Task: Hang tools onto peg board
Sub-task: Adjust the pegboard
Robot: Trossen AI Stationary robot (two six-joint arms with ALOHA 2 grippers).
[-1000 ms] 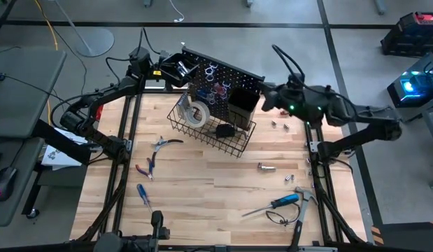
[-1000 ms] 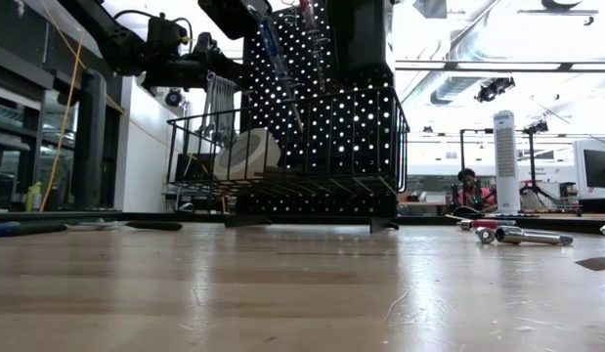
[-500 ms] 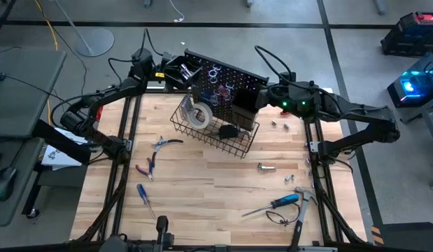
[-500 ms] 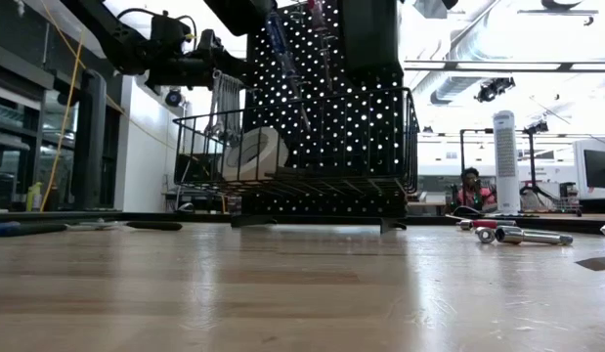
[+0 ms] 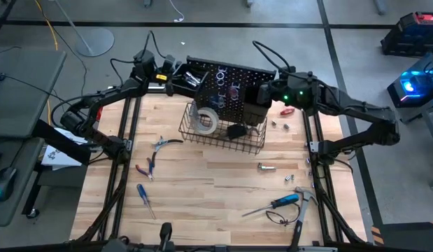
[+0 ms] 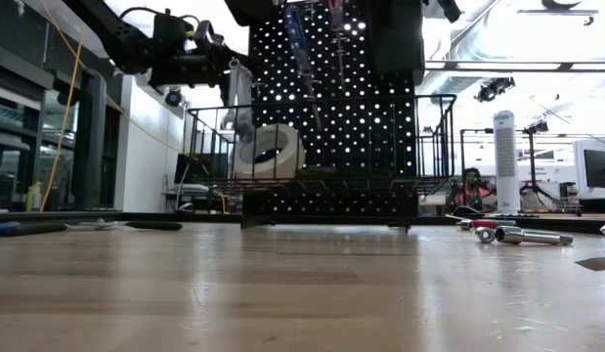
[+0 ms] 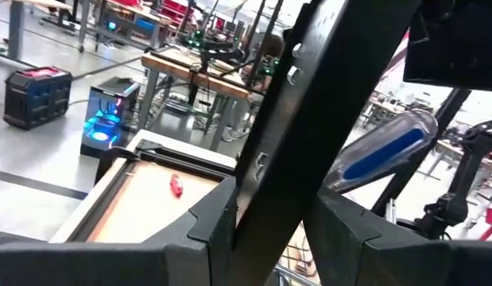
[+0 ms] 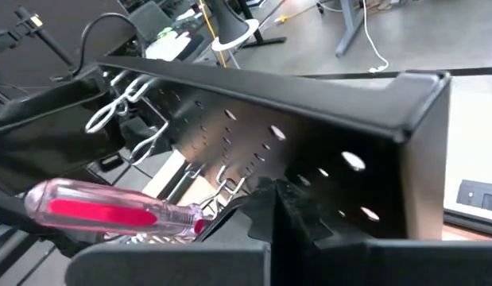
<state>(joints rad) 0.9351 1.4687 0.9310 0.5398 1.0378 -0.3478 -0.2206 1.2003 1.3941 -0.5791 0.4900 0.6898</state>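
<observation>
Left tool [image 5: 175,75], right tool [image 5: 264,94], flanking peg board [image 5: 233,77]

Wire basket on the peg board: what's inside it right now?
The wire basket holds the white tape roll, leaning on its left side, and a small black object nearer the middle. Whatever lies under the tape roll or against the peg board is covered.

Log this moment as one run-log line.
left hand: at peg board left edge | right hand: shut, against board's right end | loose: hammer, pliers
</observation>
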